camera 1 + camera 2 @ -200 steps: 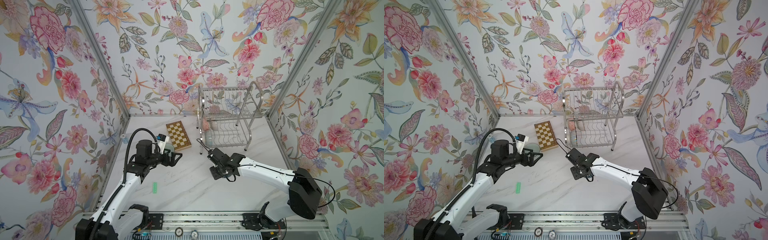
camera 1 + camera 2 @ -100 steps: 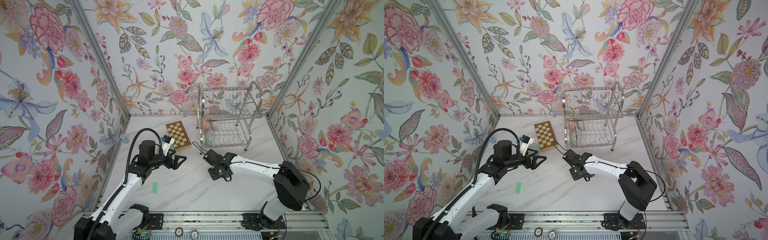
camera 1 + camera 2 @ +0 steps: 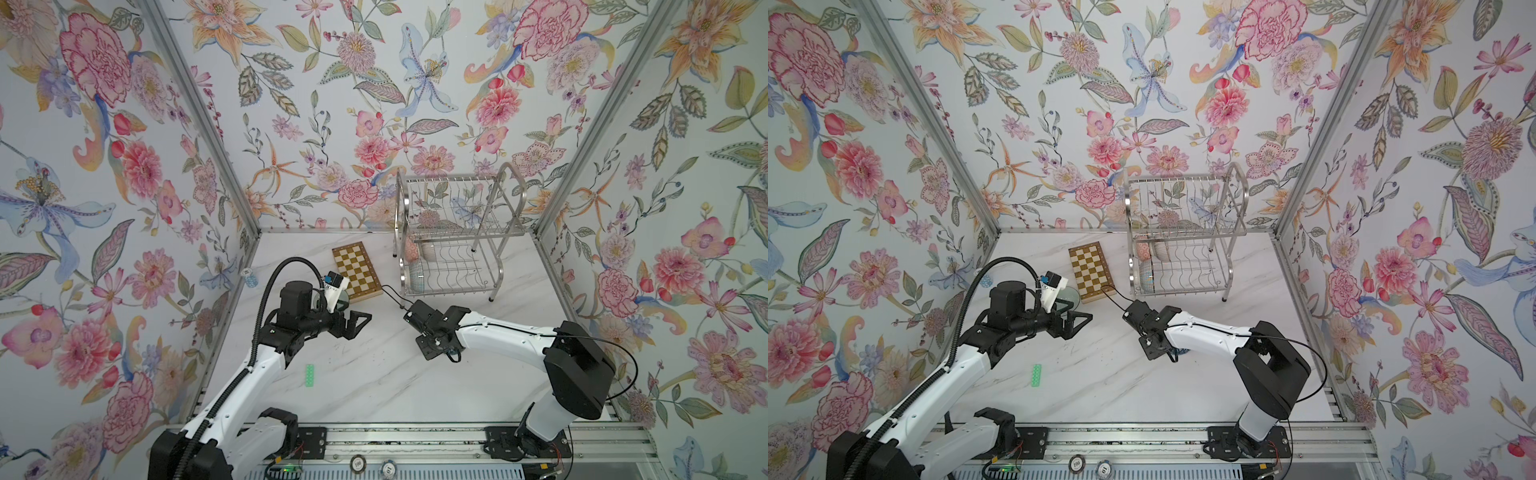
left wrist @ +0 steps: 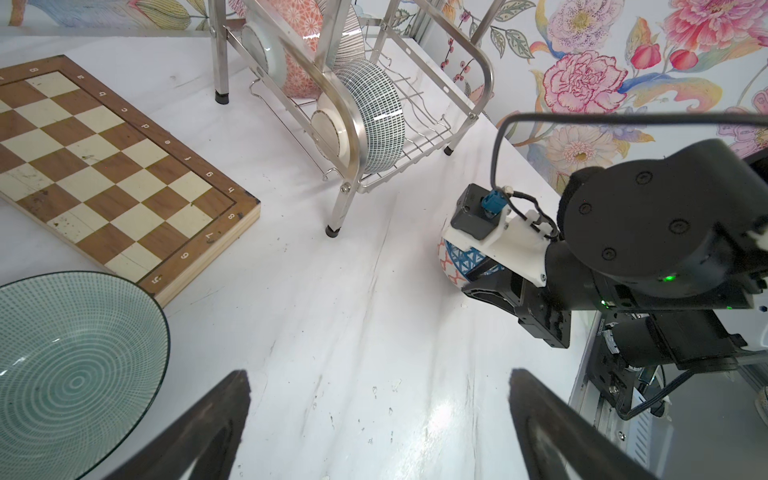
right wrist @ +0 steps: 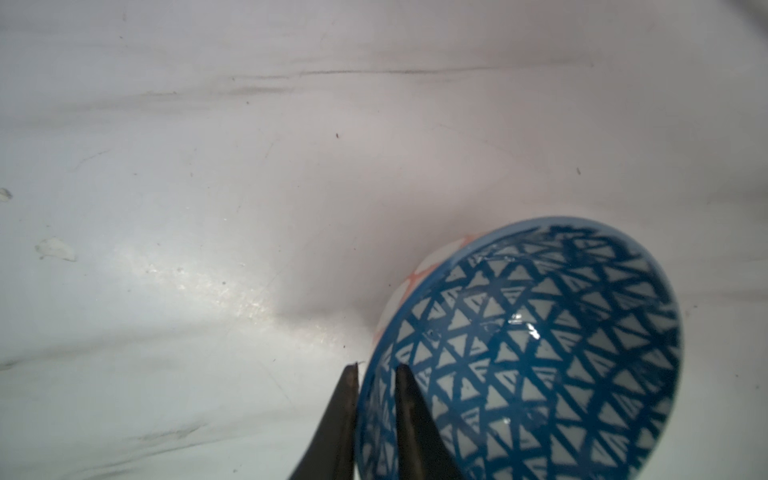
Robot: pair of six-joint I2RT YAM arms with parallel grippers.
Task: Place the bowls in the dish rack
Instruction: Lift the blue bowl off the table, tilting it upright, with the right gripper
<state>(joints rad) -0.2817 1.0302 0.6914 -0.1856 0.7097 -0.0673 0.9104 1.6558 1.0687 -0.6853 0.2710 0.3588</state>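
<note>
A white marbled counter (image 3: 374, 386) fills the floor of a flower-papered booth. At its far side, towards the right, stands the two-tier wire dish rack (image 3: 451, 266). A dark-dashed bowl (image 4: 374, 120) stands on edge at the near end of the rack's lower tier, with a red-latticed bowl (image 4: 299, 54) behind it. Left of the rack a brown-and-white chessboard (image 3: 356, 270) lies flat.

The left gripper (image 3: 359, 328) hangs over the middle of the counter with its jaws spread wide and nothing between them. The mint green bowl (image 4: 70, 374) sits upright on the counter, just beside the chessboard's near corner.

The right gripper (image 5: 376, 370) is closing on the rim of the blue triangle bowl (image 5: 540, 353), one finger inside and one outside. That bowl is tilted, in front of the rack; whether it touches the counter cannot be told. A small green block (image 3: 309, 375) lies near the left arm.
</note>
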